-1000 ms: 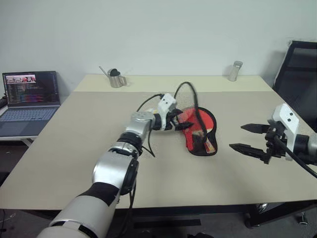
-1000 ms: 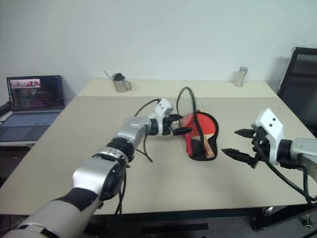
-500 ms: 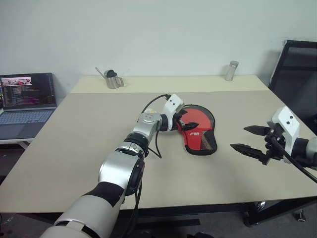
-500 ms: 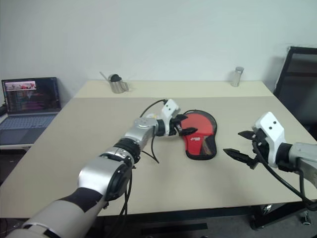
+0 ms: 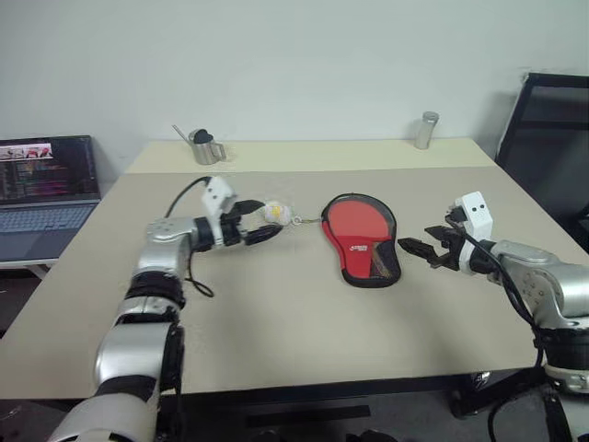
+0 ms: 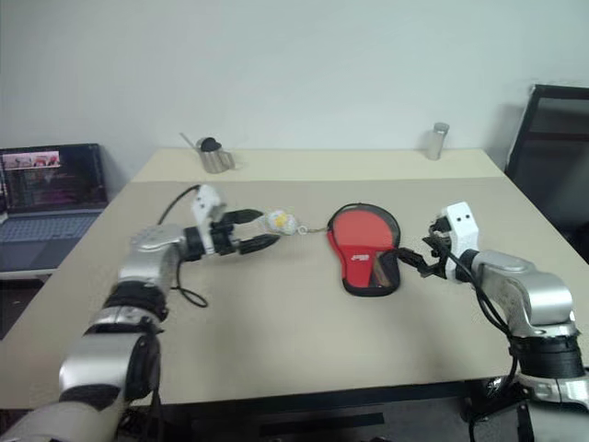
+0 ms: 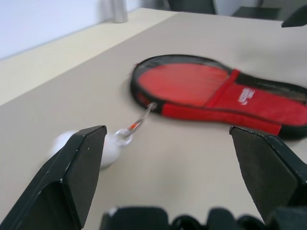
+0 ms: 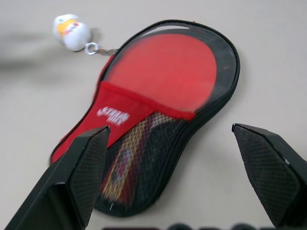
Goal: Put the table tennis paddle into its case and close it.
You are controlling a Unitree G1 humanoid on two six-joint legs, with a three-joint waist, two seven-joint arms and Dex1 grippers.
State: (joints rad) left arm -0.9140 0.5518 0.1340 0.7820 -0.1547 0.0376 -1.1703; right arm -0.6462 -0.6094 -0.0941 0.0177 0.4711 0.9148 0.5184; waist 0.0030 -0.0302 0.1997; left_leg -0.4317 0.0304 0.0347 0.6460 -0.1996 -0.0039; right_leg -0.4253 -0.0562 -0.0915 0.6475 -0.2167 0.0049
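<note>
The case (image 5: 361, 249) lies flat mid-table, red with black edging and a white logo (image 8: 115, 114). The table tennis paddle (image 8: 168, 67) lies inside it, red face showing, handle dim behind the mesh. A small white-yellow ball charm (image 5: 273, 213) lies left of the case, joined to it by a short chain. My left gripper (image 5: 262, 221) stands open left of the case, with the charm (image 7: 108, 148) by one fingertip. On the case's right, near the handle end, my right gripper (image 5: 416, 239) is open and holds nothing.
The beige table (image 5: 294, 322) carries a metal cup (image 5: 204, 145) at the back left and a metal cylinder (image 5: 423, 131) at the back right. An open laptop (image 5: 46, 184) stands off to the left. A black chair (image 5: 552, 129) is at the right.
My left gripper has drawn away leftward from the case, and the ball charm now lies out to the left on its chain. My right gripper has come in close to the case's right side.
</note>
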